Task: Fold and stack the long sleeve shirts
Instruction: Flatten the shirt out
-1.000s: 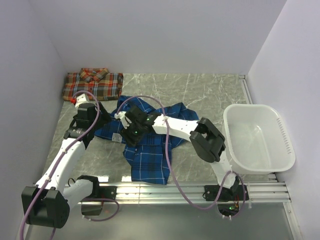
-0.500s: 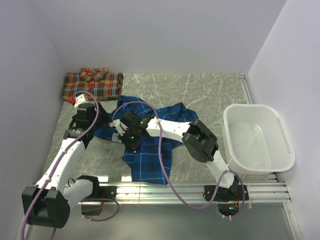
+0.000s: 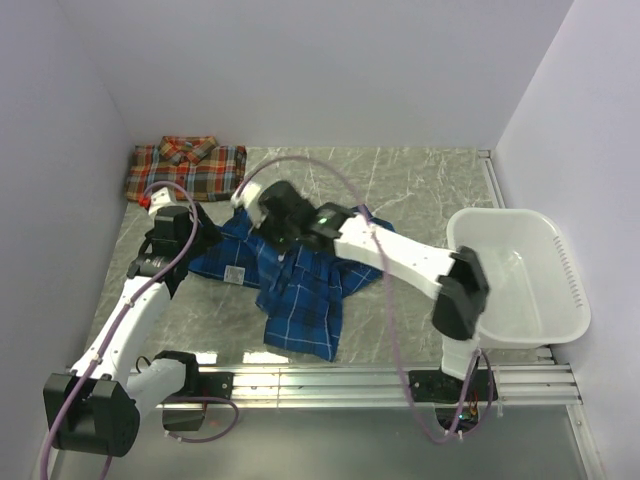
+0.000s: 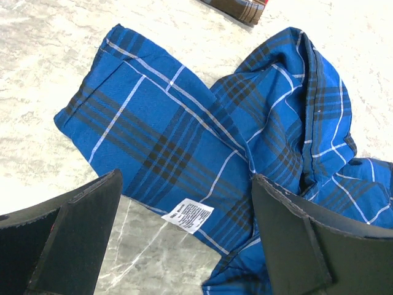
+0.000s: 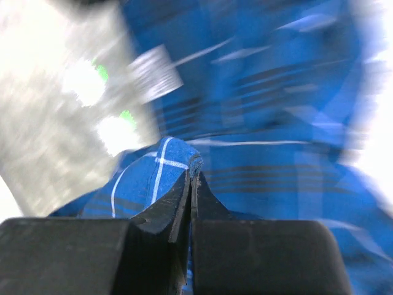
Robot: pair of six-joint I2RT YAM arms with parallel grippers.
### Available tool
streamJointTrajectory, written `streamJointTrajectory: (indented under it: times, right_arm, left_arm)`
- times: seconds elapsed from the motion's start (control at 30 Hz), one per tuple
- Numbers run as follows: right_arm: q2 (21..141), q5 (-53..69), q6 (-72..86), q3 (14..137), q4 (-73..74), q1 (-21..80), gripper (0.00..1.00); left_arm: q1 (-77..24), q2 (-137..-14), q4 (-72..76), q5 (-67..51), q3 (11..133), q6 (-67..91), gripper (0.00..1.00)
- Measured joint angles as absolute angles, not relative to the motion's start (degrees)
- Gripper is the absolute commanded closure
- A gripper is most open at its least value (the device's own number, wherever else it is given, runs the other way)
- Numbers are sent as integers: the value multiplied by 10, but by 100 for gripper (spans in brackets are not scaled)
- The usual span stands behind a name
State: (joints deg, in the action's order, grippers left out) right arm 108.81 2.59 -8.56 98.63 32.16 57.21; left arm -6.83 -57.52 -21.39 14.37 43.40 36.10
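You are folding the blue plaid shirt (image 3: 300, 290), which is lying rumpled mid-desk (image 3: 420, 190); the red-orange shirt (image 3: 185, 170) is sitting folded in the far left corner. Your right end effector (image 5: 191, 175) is pinching a blue fold, jaws pressed together. Your left end effector (image 4: 185, 184) is hovering spread wide above the cloth. The next move, as I am judging it, is carrying that fold across flat.

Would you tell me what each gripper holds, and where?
The right gripper pinches a fold of the blue shirt; the left gripper is open, holding nothing.
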Motion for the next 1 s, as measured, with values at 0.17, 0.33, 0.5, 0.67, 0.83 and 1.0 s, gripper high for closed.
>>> streamJointTrajectory:
  times: [0.17, 0.33, 0.5, 0.67, 0.83, 1.0]
  right_arm:
    - [999, -85, -107, 1004, 280, 535, 100]
    - [959, -157, -121, 1023, 247, 477, 100]
    - [959, -224, -132, 1030, 214, 410, 100]
    - [961, -291, -151, 1033, 157, 341, 100]
    - [987, -360, -186, 1084, 78, 280, 100]
    - [1021, -413, -225, 1147, -9, 241, 99]
  left_arm:
    - [-68, -575, -217, 143, 434, 361, 7]
    - [-68, -575, -218, 143, 434, 361, 7]
    - [-68, -575, -218, 143, 434, 361, 8]
    - [-68, -571, -218, 142, 433, 361, 8]
    - [-68, -568, -218, 142, 433, 361, 8]
    - [-68, -568, -218, 142, 433, 361, 8]
